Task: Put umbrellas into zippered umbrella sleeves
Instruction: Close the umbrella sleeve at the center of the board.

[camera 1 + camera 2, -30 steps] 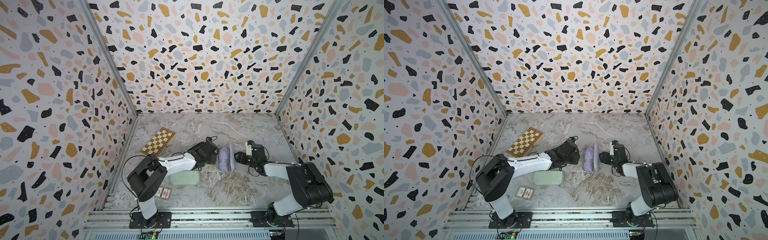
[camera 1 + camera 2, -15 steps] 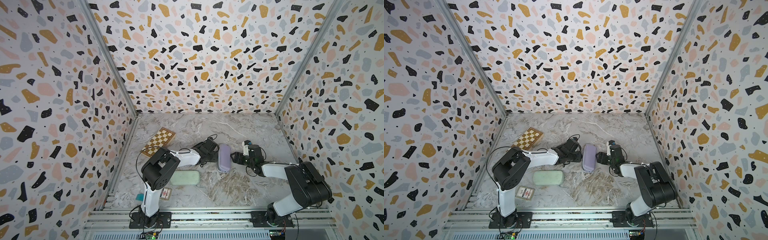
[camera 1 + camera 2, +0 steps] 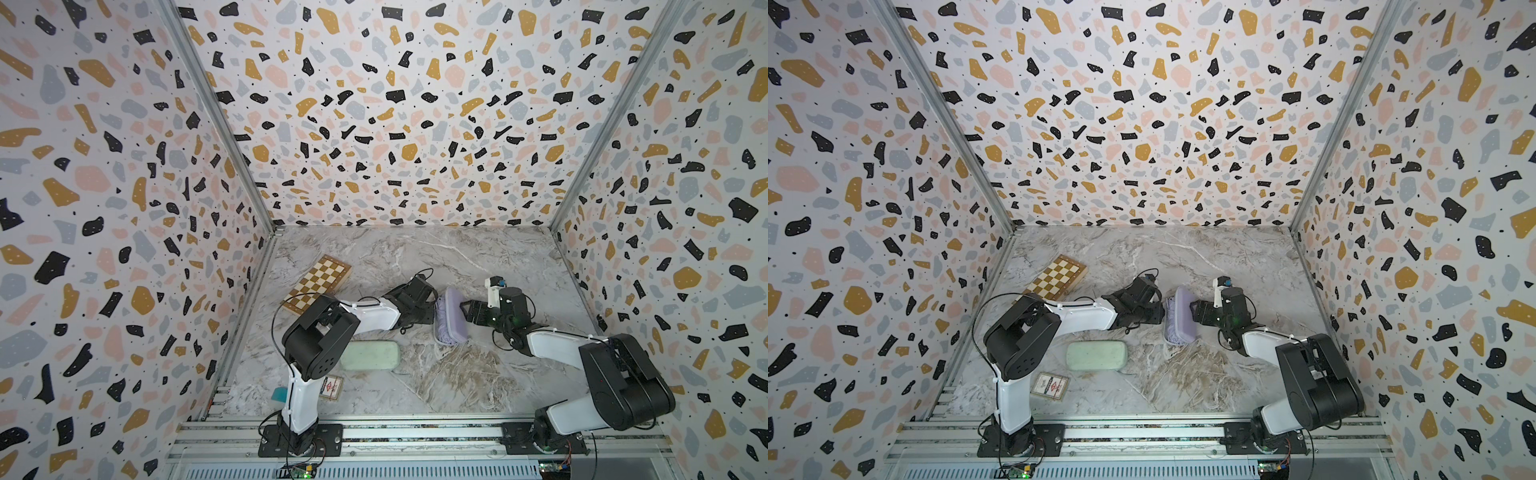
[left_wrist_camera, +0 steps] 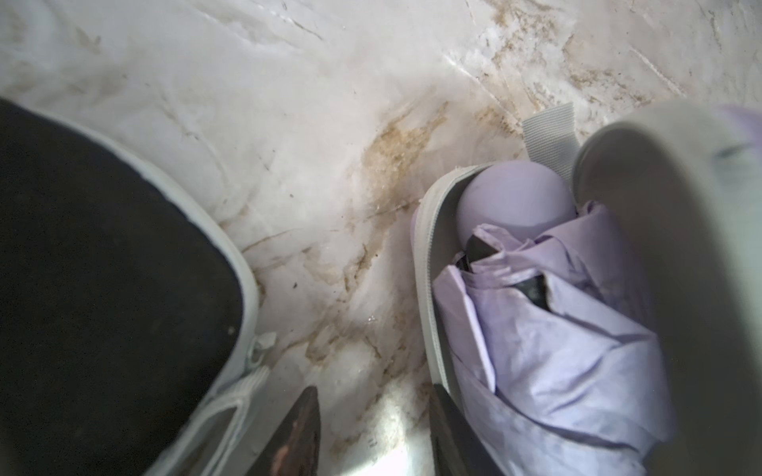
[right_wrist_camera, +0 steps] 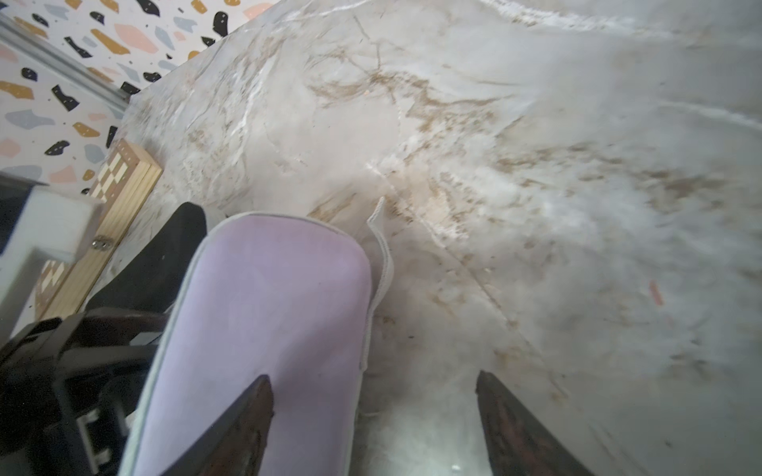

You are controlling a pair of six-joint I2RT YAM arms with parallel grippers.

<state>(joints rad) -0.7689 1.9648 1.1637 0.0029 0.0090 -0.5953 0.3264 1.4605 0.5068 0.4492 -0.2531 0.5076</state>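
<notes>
The lilac sleeve (image 3: 454, 313) lies mid-table between my two grippers, its lid (image 4: 680, 214) tipped over but not down. Inside it lies the lilac umbrella (image 4: 556, 329), fabric bulging out along the open edge (image 3: 441, 326). My left gripper (image 4: 373, 395) is open, bare marble between its fingers and one finger against the sleeve's zip edge. My right gripper (image 5: 373, 381) is open on the other side, one finger resting over the lilac lid (image 5: 264, 313). A shut mint green sleeve (image 3: 370, 355) lies nearer the front. The black sleeve (image 4: 103, 288) sits under the left arm.
A wooden chessboard box (image 3: 318, 282) lies at the back left by the wall. A small card box (image 3: 332, 387) and a blue scrap (image 3: 279, 394) sit near the left arm's base. Patterned walls close in three sides of the marble table (image 3: 436, 382).
The lilac sleeve's lid has swung from standing upright open to tipped over the umbrella. The right jaws have spread wider. The left arm's elbow has moved out from its base.
</notes>
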